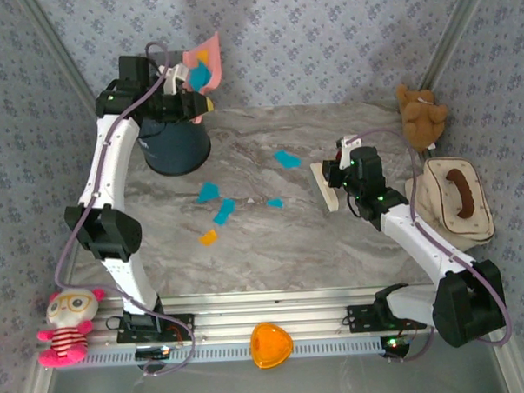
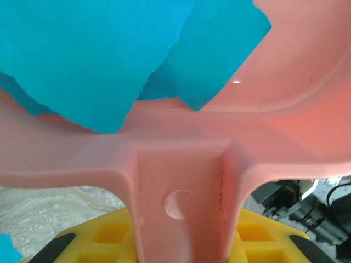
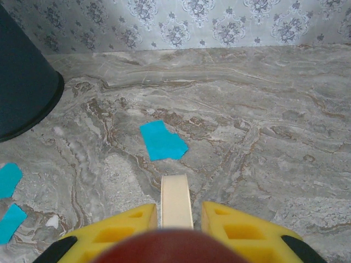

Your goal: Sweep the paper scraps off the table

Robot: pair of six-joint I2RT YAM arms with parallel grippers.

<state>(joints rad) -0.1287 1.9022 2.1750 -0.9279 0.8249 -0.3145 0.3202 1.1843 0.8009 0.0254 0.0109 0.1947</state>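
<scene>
The left gripper (image 2: 181,233) is clenched on the handle of a pink dustpan (image 1: 207,58), which is held raised and tilted at the far left, above a dark blue bin (image 1: 174,144). Large cyan pieces (image 2: 82,55) lie against the pan's inner face. The right gripper (image 3: 176,219) is clamped on a cream brush (image 1: 324,187), which hangs over the right-centre of the table (image 1: 273,257). Other paper scraps (image 1: 223,209) lie loose on the middle of the table, between bin and brush. Several are cyan and one is orange-yellow, and the far scrap (image 3: 163,141) sits just ahead of the brush. Risks noted: whether the pan's lip stands squarely over the bin's mouth cannot be told from above, so tipping from this position may drop the pieces behind or beside the bin. The paper is light and flat and may cling to the pan or flutter wide on the way down. The left arm runs just beside the bin's left side and could nudge it. With the dustpan off the surface, a brush stroke has nothing to sweep into and would likely scatter scraps toward the near rail.
</scene>
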